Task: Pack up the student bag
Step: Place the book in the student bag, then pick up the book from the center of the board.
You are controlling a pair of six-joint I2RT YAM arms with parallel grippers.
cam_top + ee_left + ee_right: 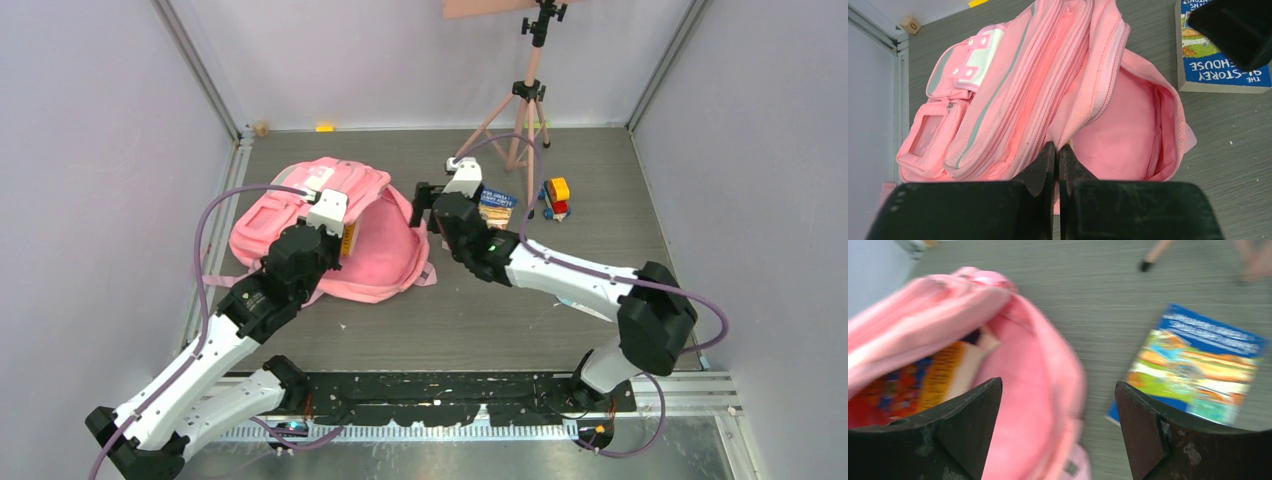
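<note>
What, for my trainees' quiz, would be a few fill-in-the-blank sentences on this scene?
1. The left gripper is ____ on the fabric of the student bag.
2. The right gripper hovers with its jaws ____.
3. The blue book lies on the table, ____ the bag.
Missing words: shut; open; outside.
</note>
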